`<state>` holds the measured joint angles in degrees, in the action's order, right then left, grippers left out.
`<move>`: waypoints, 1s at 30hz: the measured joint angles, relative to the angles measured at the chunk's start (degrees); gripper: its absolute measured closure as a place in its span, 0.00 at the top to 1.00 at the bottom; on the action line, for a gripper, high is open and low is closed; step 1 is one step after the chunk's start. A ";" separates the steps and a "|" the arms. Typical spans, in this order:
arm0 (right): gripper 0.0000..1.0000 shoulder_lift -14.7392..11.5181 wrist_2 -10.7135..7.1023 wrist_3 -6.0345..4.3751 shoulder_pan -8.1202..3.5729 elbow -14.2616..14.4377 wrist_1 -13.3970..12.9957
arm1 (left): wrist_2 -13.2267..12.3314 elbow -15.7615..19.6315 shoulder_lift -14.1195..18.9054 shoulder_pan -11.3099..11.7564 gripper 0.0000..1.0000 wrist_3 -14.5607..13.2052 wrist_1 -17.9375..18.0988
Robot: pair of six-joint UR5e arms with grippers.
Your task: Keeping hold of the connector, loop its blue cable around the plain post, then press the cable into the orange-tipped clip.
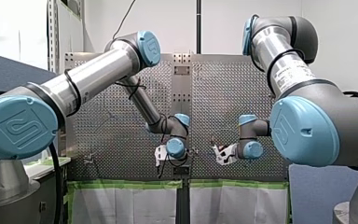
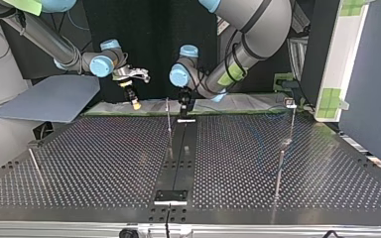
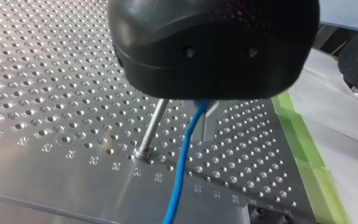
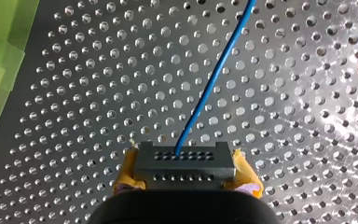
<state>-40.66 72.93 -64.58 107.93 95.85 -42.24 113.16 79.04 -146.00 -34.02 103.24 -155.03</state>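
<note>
In the right wrist view a grey connector (image 4: 184, 163) sits between the yellow pads (image 4: 126, 177) of my right gripper (image 4: 186, 179), which is shut on it. The blue cable (image 4: 214, 79) runs from the connector ahead over the perforated plate. In the left wrist view the blue cable (image 3: 186, 154) comes out from under my black left gripper (image 3: 203, 116), which looks shut on it, right beside a plain metal post (image 3: 151, 128). The top view has my left gripper (image 2: 184, 110) next to that post (image 2: 168, 121) and my right gripper (image 2: 133, 99) further left. No orange-tipped clip is clear.
Two more thin rods stand on the perforated table, one right (image 2: 279, 171) and one left (image 2: 34, 166) in the top view. A black strip with a bracket (image 2: 171, 196) runs down the middle. Green tape (image 3: 307, 154) marks the table's edge.
</note>
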 joint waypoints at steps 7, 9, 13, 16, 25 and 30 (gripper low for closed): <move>0.00 0.00 0.56 -1.04 -0.41 0.00 -0.38 | -0.79 -0.53 0.00 0.65 0.02 -0.05 -0.30; 0.00 0.00 0.71 -1.27 -0.52 0.00 -0.49 | -0.90 -0.94 -0.01 0.77 0.02 -0.07 -0.68; 0.00 0.00 0.80 -1.48 -0.63 0.00 -0.56 | -1.02 -1.86 -0.01 1.00 0.02 -0.12 -1.68; 0.00 0.00 0.85 -1.55 -0.67 0.00 -0.58 | -1.37 -2.46 -0.01 1.32 0.02 -0.14 -2.11; 0.00 0.00 1.14 -2.49 -1.03 -0.62 -1.00 | -2.30 -3.44 -0.03 2.64 0.02 -0.16 -3.02; 0.00 0.00 1.10 -2.63 -1.08 -1.96 -0.19 | -2.51 -4.21 -0.02 3.43 0.02 -0.22 -3.93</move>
<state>-40.66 74.02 -67.20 106.85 93.89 -42.42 110.65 74.83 -146.02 -30.59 103.02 -158.96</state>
